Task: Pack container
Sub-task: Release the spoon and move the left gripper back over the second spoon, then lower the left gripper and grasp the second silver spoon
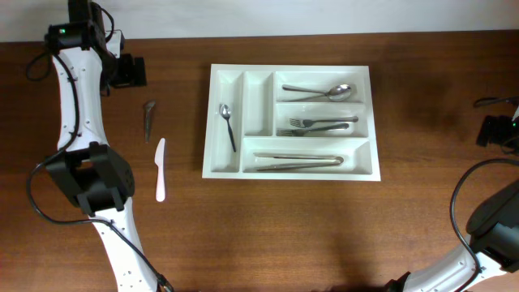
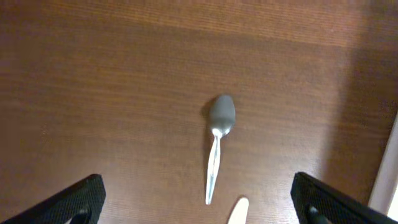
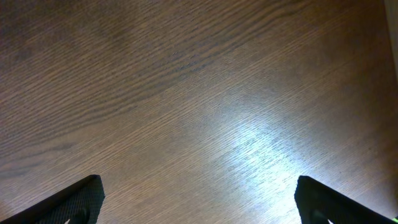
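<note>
The container (image 1: pixel 324 68), a white compartment tray, lies mid-table. It holds a small spoon (image 1: pixel 228 126) in a narrow slot, a large spoon (image 1: pixel 320 92), forks (image 1: pixel 318 125) and long utensils (image 1: pixel 298 162). Left of it, on the wood, lie a metal spoon (image 1: pixel 149 118) and a white plastic knife (image 1: pixel 160 169). My left gripper (image 1: pixel 131 71) hovers behind that spoon. In the left wrist view the metal spoon (image 2: pixel 217 140) and the white knife's tip (image 2: pixel 238 211) lie between its wide-open fingers (image 2: pixel 78 200), untouched. My right gripper (image 3: pixel 199 196) is open over bare wood at the far right (image 1: pixel 495 130).
The container's white edge (image 2: pixel 387 180) shows at the right border of the left wrist view. The left arm's white links (image 1: pixel 77 89) run down the table's left side. Bare dark wood surrounds the tray in front and to the right.
</note>
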Available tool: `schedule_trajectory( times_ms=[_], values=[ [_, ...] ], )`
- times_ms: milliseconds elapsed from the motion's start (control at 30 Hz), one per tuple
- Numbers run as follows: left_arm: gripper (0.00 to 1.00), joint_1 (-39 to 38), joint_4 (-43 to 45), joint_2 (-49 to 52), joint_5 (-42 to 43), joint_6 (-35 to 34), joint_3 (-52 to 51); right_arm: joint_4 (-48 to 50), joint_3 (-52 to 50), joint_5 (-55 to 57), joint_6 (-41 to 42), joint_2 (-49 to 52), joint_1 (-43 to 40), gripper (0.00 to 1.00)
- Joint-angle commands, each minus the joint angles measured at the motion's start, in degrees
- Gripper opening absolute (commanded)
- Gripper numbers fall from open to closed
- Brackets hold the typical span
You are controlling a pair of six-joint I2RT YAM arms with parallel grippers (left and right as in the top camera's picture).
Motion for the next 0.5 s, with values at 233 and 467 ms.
schedule_trajectory(
  times_ms=[233, 467],
  values=[
    [0.99, -0.24, 10.73, 0.76, 1.31, 1.07, -12.59, 0.0, -0.31, -0.09, 0.5, -0.11, 0.11, 0.99],
    [0.99, -1.36, 12.63, 1.31, 3.19, 7.15, -18.75, 0.0, -0.31, -0.07, 0.5, -0.11, 0.11, 0.99]
  ],
)
